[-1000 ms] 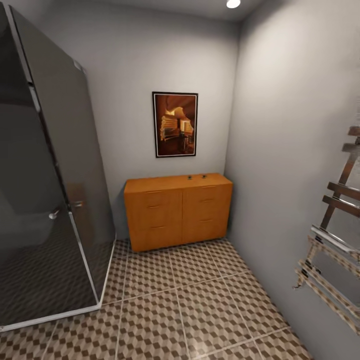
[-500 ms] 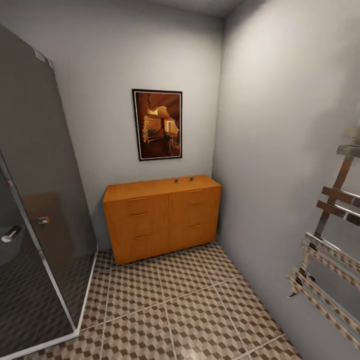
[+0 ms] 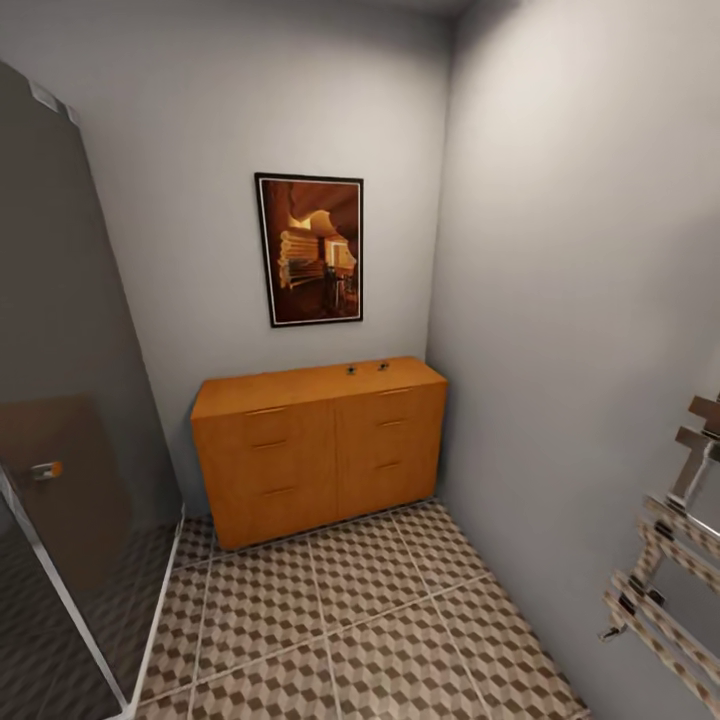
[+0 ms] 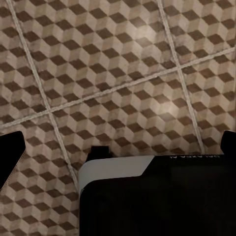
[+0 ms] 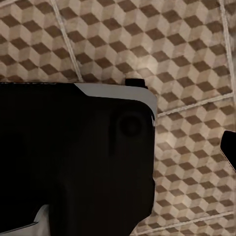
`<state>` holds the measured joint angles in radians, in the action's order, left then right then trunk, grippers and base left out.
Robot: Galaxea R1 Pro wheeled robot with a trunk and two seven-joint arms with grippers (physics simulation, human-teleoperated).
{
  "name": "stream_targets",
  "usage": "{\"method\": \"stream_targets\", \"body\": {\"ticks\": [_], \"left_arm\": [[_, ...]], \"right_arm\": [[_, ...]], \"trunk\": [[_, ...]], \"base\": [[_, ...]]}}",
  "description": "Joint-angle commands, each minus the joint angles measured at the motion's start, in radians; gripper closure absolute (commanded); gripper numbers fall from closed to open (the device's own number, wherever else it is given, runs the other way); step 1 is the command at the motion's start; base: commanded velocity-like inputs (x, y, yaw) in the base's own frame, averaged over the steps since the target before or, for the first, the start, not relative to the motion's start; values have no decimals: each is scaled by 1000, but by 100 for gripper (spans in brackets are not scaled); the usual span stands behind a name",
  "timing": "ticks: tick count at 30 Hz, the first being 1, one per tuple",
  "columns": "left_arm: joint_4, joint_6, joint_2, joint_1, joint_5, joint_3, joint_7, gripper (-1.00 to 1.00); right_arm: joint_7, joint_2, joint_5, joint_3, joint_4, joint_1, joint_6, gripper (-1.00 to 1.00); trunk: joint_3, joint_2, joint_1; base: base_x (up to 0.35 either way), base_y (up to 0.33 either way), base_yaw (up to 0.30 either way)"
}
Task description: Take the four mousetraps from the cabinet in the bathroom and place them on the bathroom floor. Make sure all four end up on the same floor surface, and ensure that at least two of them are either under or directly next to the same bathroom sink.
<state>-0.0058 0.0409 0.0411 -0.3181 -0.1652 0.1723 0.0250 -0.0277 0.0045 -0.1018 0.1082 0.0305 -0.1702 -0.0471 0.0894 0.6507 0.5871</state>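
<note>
Grey walls are enclosing a narrow bathroom, and the bathroom floor (image 3: 380, 640) is lying bare of traps, so no placing looks done yet. Against the back wall the cabinet (image 3: 320, 445) is standing, drawers shut; two small dark items on its top (image 3: 367, 368) may be mousetraps, too tiny to tell. Both wrist cameras are showing tiles beneath dark robot bodywork; whether either pincer is released or clenched, I cannot tell.

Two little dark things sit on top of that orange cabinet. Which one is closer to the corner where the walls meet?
The right-hand mousetrap: it lies nearer the side wall and the cabinet's right end. The other mousetrap sits beside it, toward the cabinet's middle.
</note>
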Motion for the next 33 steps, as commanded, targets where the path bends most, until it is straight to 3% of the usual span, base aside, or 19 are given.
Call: {"method": "stream_targets", "body": {"ticks": [1,33], "left_arm": [[1,4,0,-1,-10,9,3,-100],[1,4,0,-1,-10,9,3,-100]], "right_arm": [[-3,0,-10,8,3,-2,-5,-100],[-1,0,-10,8,3,-2,-8,-100]], "trunk": [[2,1,1],[2,1,1]], "base": [[323,0,0],[323,0,0]]}}
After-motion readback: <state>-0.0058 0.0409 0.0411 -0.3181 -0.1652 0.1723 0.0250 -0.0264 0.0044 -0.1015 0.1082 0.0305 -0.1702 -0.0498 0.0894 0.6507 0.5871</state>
